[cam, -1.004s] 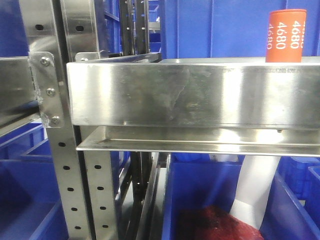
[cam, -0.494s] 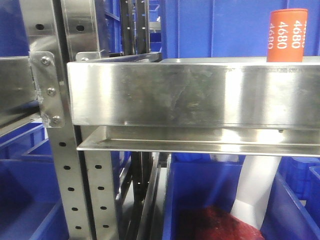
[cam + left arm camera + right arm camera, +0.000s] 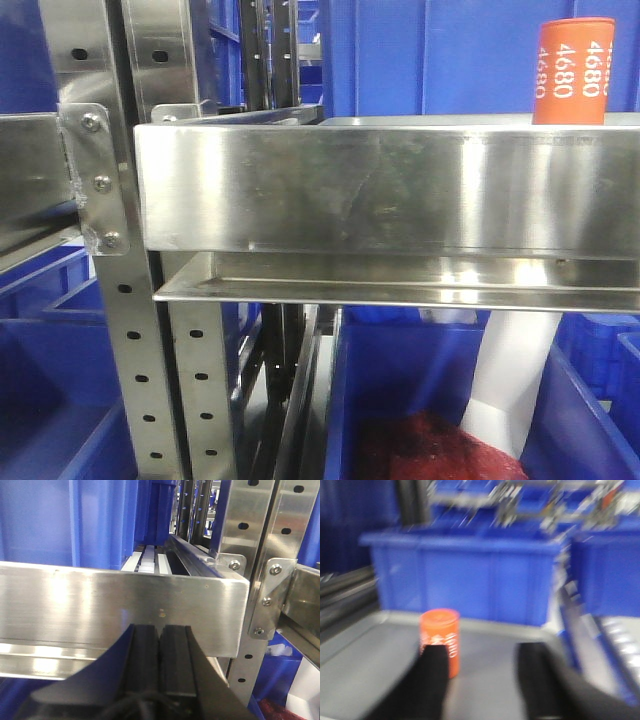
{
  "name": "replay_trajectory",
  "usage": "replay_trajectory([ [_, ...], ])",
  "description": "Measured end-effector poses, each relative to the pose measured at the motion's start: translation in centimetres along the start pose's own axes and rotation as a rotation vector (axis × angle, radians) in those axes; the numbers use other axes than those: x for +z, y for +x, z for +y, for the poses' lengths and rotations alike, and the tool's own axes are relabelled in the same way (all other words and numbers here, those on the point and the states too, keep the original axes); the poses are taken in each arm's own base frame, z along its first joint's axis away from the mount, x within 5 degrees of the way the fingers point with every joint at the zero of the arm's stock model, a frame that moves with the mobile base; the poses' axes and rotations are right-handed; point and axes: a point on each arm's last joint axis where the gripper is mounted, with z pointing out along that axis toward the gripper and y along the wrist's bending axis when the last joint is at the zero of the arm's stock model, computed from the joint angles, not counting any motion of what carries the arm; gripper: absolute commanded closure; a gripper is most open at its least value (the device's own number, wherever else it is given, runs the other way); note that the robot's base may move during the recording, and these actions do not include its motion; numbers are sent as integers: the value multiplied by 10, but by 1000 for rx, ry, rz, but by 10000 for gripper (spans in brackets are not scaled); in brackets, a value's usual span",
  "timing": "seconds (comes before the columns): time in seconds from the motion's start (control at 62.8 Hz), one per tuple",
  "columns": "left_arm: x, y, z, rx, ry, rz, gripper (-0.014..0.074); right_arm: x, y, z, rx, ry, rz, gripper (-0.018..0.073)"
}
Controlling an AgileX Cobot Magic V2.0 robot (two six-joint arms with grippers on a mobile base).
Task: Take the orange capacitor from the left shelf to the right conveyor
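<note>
Upright orange capacitor (image 3: 439, 640), white 4680 print down its side, standing in the tray of the left shelf (image 3: 380, 190), just ahead of the spread right claw (image 3: 485, 677), nearest its left finger, brushed-steel shelf front directly before the pinched-together left claw (image 3: 160, 652)

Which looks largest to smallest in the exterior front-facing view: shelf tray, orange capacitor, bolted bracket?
1. shelf tray
2. bolted bracket and orange capacitor, about alike; the tray wall hides the capacitor's base.

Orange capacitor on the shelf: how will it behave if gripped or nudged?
The orange capacitor stands upright on its flat end on the shelf, so an off-centre nudge would probably tip it. Being a cylinder, it would likely roll once down. Its smooth printed side looks rigid, maybe slippery for the right fingers.
</note>
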Motion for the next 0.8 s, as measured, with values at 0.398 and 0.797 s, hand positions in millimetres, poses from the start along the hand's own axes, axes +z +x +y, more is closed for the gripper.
replay_trajectory([
  [0.398, 0, 0, 0, 0, 0, 0, 701, 94, 23, 27, -31, -132, 224, -49],
  [0.797, 0, 0, 0, 0, 0, 0, 701, 141, 47, 16, -9, -67, 240, -49],
])
